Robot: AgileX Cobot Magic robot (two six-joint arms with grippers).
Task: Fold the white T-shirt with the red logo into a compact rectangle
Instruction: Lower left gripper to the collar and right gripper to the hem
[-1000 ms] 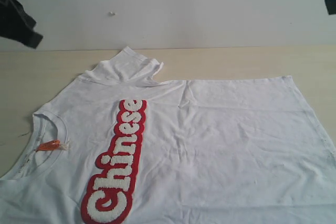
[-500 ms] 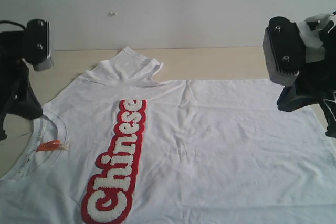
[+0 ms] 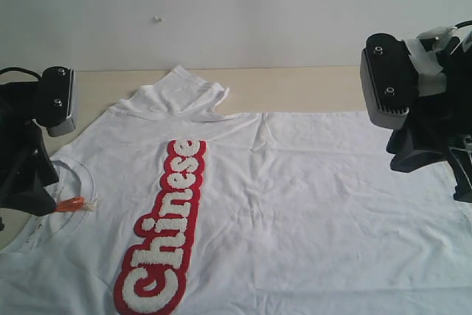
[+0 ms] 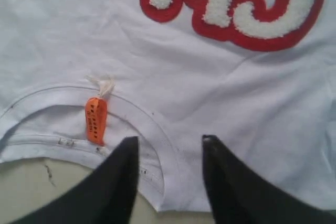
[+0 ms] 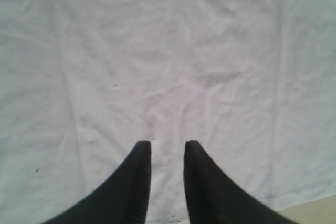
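The white T-shirt [image 3: 310, 204] lies spread front-up across the pale surface [image 3: 310, 90]. Its collar [image 4: 152, 129] points toward the surface's left side, and one short sleeve [image 3: 181, 94] reaches toward the far edge below the wall [image 3: 258, 12]. The red logo [image 3: 166, 234], with fuzzy white letters reading "Chinese", runs along the shirt's front from near the sleeve toward the near edge.

A second ago both arms showed only as dark scraps at the upper corners of the exterior view. Now they stand low over the cloth. The left arm [image 3: 29, 145] has dropped further in the last half second and sits over the collar, beside the orange tag [image 3: 70, 203]. The right arm [image 3: 420, 108] has shifted only slightly and hangs over the hem end near the surface's right side. The shirt itself lies as it did before, wrinkles and all.

The left gripper [image 4: 170, 140] stands open with its two dark fingers well parted, one over the ribbed collar band just beside the tag and the other over the shoulder cloth. The right gripper [image 5: 167, 143] is also open, though its gap is narrower, and it is poised over plain rumpled white fabric close to the hem. Neither gripper holds anything. The fingertips do not touch the cloth.
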